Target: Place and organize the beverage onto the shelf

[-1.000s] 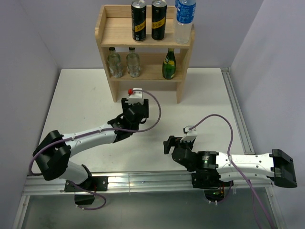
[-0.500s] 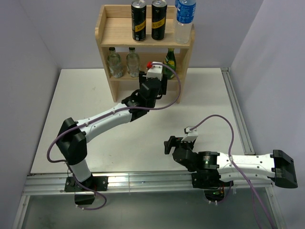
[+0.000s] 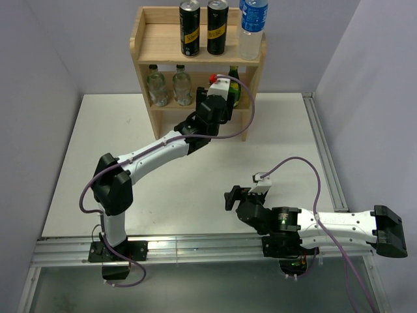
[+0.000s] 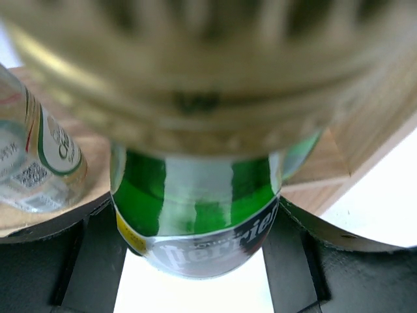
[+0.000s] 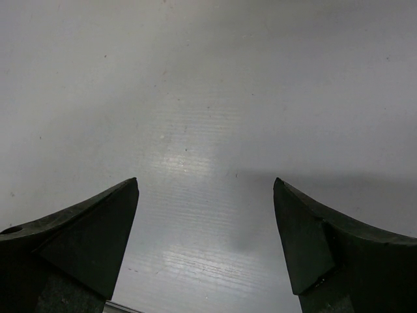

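The pale wooden shelf (image 3: 163,45) stands at the back of the table. A green Perrier bottle (image 3: 233,83) stands at the right end of its lower board. My left gripper (image 3: 223,99) holds another green Perrier bottle beside it. In the left wrist view the green bottle (image 4: 195,195) fills the space between my black fingers (image 4: 98,261), which stand on either side of it; the left gripper (image 4: 195,267) is closed on it. My right gripper (image 3: 229,197) is open and empty low over the white table (image 5: 195,98), its opening (image 5: 205,241) bare.
Two clear bottles (image 3: 156,85) (image 3: 182,85) stand at the left of the lower board; one shows in the left wrist view (image 4: 39,150). Two black cans (image 3: 189,27) (image 3: 217,26) and a blue-labelled water bottle (image 3: 251,26) stand on the upper board. The shelf's right side panel (image 4: 378,117) is close by.
My left arm has stretched from the middle of the table up and right to the lower board, and its gripper holds a second green bottle. The right arm has not moved.
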Tool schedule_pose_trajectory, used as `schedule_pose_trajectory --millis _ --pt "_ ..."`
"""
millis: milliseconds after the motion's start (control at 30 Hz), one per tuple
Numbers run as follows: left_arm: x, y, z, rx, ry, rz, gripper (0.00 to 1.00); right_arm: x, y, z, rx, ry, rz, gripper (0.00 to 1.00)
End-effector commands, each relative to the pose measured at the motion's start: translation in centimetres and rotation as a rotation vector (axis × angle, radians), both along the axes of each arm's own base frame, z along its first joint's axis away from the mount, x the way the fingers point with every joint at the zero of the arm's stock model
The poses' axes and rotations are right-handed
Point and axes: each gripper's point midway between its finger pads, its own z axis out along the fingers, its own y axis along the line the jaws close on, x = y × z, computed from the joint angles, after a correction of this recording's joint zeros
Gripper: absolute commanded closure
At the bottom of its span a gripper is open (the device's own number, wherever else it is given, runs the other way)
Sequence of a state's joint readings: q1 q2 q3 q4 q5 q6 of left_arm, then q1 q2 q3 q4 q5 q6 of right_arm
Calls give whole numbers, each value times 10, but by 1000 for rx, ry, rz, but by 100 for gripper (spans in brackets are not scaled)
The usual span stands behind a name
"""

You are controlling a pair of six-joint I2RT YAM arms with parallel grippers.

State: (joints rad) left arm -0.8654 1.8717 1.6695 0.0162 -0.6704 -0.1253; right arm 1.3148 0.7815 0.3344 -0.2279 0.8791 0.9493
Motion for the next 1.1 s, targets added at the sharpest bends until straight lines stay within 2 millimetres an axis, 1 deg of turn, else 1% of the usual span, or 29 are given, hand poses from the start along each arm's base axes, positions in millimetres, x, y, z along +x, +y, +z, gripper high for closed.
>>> schedule_pose_trajectory --millis 0,33,100,133,300,333,633,933,1067 --pt "11 7 93 -172 -181 20 100 6 -4 6 28 -29 -42 9" --pt "13 9 97 -174 -188 26 100 6 -3 6 27 -30 -40 9" --pt "18 9 95 -169 -188 32 100 6 -3 6 29 -29 -39 9" --pt "20 11 98 -169 -194 38 100 6 -3 6 27 -29 -39 9" --pt "29 14 97 -178 -197 45 100 6 -3 5 20 -29 -37 9" --pt "32 17 96 -183 -197 51 100 6 -2 6 25 -30 -39 9" --pt "51 22 82 -213 -175 51 100 7 -1 4 7 -30 -38 9" --pt "61 23 79 -252 -167 39 100 8 0 4 -3 -31 -42 9" --pt "62 21 77 -260 -159 24 100 8 0 3 -6 -30 -39 9"
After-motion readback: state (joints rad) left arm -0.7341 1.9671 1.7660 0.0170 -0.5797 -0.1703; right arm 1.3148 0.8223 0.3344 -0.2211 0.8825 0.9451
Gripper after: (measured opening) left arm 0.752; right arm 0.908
